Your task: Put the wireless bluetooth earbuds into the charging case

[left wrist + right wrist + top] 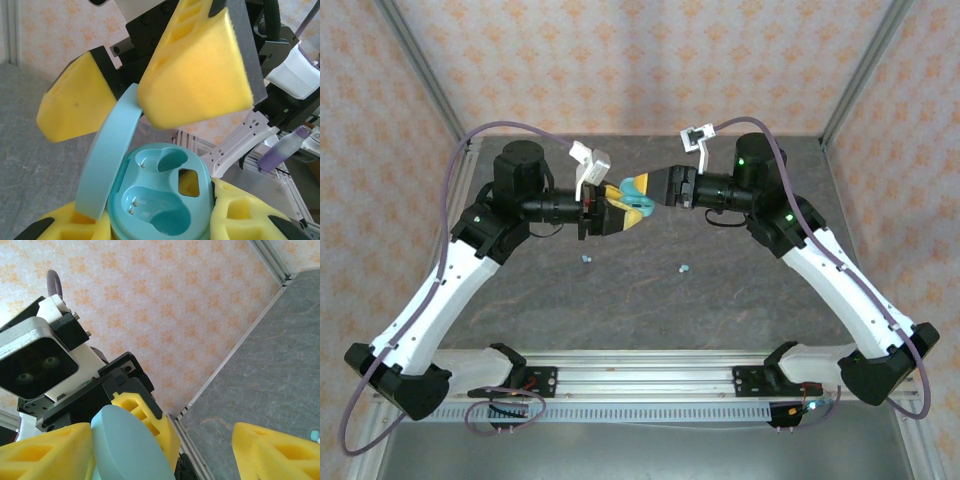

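Note:
The light teal charging case (165,200) is held above the table with my left gripper (160,227) shut on its base between yellow foam pads. Its lid (112,155) stands open, and both earbud wells are empty. My right gripper (642,192) is open, its yellow fingers (200,65) spread on either side of the raised lid (125,447); whether one finger touches the lid is unclear. Tiny light teal earbuds (586,258) lie on the table below, with more earbuds (683,269) to the right. One earbud (315,435) peeks in at the right wrist view's edge.
The grey stone-patterned table (650,300) is bordered by patterned walls and metal frame posts (420,70). An aluminium rail (640,380) runs along the near edge between the arm bases. Both arms meet at the table's back centre.

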{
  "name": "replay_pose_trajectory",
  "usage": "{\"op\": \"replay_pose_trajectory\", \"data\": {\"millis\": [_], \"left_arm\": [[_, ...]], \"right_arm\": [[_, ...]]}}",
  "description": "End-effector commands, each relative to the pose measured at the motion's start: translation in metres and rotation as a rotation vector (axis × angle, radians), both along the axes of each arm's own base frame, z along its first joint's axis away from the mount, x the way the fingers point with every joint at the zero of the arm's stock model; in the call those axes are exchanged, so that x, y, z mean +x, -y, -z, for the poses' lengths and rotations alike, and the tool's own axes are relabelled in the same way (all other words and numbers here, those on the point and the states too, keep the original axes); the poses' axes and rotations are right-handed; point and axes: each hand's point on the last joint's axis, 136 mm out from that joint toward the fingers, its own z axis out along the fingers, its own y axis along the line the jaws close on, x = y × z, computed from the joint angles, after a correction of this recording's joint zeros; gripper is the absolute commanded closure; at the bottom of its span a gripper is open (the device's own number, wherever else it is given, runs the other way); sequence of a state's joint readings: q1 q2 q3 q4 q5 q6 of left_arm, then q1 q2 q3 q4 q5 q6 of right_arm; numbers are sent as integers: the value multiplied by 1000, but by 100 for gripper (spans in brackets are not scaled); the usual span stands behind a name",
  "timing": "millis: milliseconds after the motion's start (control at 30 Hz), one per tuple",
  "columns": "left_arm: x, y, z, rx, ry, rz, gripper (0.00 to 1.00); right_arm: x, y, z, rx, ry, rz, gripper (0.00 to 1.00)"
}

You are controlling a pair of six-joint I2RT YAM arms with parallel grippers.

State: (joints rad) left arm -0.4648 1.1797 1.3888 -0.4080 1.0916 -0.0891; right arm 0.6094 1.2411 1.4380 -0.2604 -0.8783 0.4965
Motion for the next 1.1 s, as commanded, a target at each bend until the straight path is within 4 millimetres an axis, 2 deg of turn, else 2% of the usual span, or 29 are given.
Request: {"op": "replay_pose_trajectory", "data": {"millis": [0,167,333,400,467,600,700,833,900,1067], "left_arm": [[-4,-2,-8,-15,86,-12,100],[-3,-4,-4,-18,91,-36,100],[-1,-7,1,-7,93,-63,100],[0,-9,4,3,95,-77,100],[1,-12,11,28,101,-102,100],[2,-24,26,69,101,-163,100],[-5,-33,31,87,97,-190,100],[-18,-46,34,117,101,-227,100],[-24,-52,33,123,107,-249,100],[-37,-66,32,139,113,-294,100]], "right_arm": [[-6,8,-31,48,55,16,26],[-17,12,-28,6,81,-17,25],[-22,16,-35,12,87,-14,24],[-24,18,-31,-17,89,-11,24],[-20,24,-17,-76,64,30,24],[9,47,32,-220,-98,229,28],[22,47,78,-307,-194,266,32],[40,38,131,-401,-283,268,34],[51,30,155,-449,-317,263,38],[69,-6,226,-637,-395,210,46]]}}
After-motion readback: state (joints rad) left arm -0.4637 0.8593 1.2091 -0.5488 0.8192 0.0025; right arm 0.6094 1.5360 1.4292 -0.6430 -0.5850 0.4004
